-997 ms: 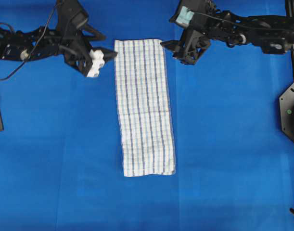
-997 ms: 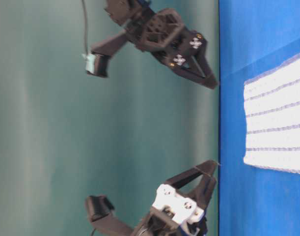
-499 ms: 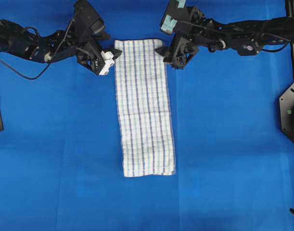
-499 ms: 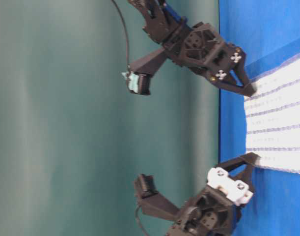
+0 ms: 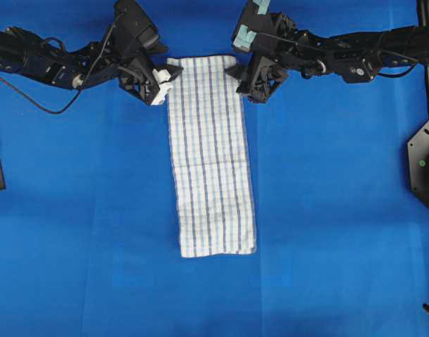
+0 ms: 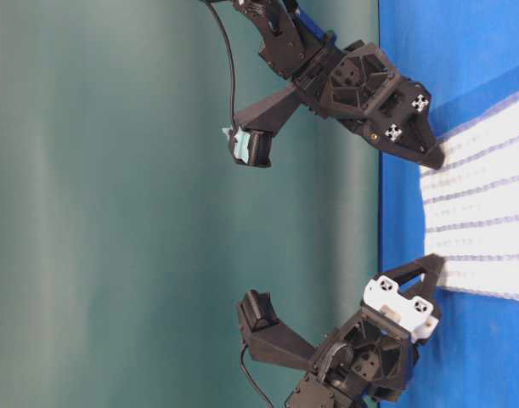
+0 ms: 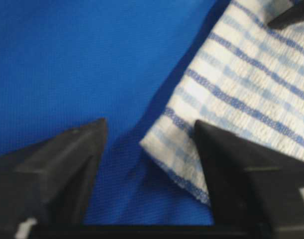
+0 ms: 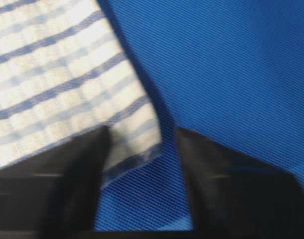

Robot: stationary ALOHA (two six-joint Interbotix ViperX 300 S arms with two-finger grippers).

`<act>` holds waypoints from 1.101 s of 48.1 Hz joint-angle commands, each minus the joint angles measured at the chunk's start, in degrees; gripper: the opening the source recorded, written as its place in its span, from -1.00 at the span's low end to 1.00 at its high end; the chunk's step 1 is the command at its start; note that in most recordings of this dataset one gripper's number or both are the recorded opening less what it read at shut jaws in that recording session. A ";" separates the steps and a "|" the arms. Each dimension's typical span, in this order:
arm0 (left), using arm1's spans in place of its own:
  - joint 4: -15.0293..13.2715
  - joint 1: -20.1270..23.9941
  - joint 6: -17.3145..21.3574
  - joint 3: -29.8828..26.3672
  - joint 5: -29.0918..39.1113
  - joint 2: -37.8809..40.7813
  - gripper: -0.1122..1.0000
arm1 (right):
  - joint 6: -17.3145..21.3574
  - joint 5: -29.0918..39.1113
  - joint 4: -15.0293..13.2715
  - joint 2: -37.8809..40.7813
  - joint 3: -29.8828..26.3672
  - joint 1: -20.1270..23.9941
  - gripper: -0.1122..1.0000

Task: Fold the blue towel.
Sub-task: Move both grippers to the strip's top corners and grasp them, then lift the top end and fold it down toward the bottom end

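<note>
Blue towel (image 5: 210, 154), a long narrow strip of white cloth with thin blue and dark-blue stripes, lies flat on the worktop (image 5: 326, 210), which is covered in plain solid blue. In the overhead view its length runs from the top centre down toward the lower middle, with its top edge between the two arms and its bottom edge well clear of them. The cloth looks folded along its length, with a faint crease across it a little below the middle.

Both arms reach in from the upper corners and meet the towel at its two top corners. Left claw (image 5: 165, 76), with a white block near its tip, sits at the top-left corner. The left wrist view shows its two dark fingers (image 7: 67, 164) spread apart, one on the bare blue covering and the other over the cloth, with the towel corner lying in the gap between them; the fingers are not pressed onto it.

Right claw (image 5: 240, 74) sits at the top-right corner. From the right wrist view its fingers (image 8: 67, 174) also stand apart, one over the striped cloth and one on the blue covering, the corner between them. Whether either finger pinches the cloth I cannot tell.

From table level both claws point down at the towel's near edge.
</note>
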 commanded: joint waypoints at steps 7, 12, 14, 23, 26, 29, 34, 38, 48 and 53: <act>0.09 -1.41 0.00 -0.35 1.23 -0.44 -0.43 | -0.18 -0.44 -0.18 -0.79 -0.97 0.35 -0.71; 0.18 -1.58 0.00 -0.53 1.05 -0.44 -0.72 | -0.18 -0.44 -0.09 -0.70 -0.97 0.70 -0.83; 0.18 -1.58 0.00 -0.62 1.05 -0.35 -0.72 | -0.18 -0.44 -0.09 -0.70 -0.97 0.88 -0.83; 0.18 -1.58 0.00 -0.97 0.97 -0.35 -0.72 | 0.09 -0.70 -0.09 -0.70 -0.88 1.05 -0.83; 0.18 -1.67 0.18 -1.23 0.97 -0.35 -0.72 | 0.18 -0.97 -0.09 -0.79 -0.88 1.05 -0.83; 0.18 -1.58 1.14 -1.76 0.97 -0.53 -0.72 | 0.26 -1.23 0.00 -0.79 -0.97 1.05 -0.83; 0.18 -1.76 4.04 -2.99 1.49 -1.14 -0.72 | 0.26 -1.23 0.00 -1.05 -0.97 1.14 -0.83; 0.26 -1.76 5.36 -3.87 2.29 -2.29 -0.72 | 0.35 -1.05 0.00 -1.76 -0.97 1.23 -0.83; 0.18 -1.76 5.71 -4.13 5.63 -7.82 -0.72 | 0.44 -1.05 0.09 -5.36 -0.26 2.02 -0.83; 0.18 -1.76 5.63 -3.43 8.17 -10.81 -0.72 | 0.44 -0.97 0.09 -7.47 0.09 2.81 -0.83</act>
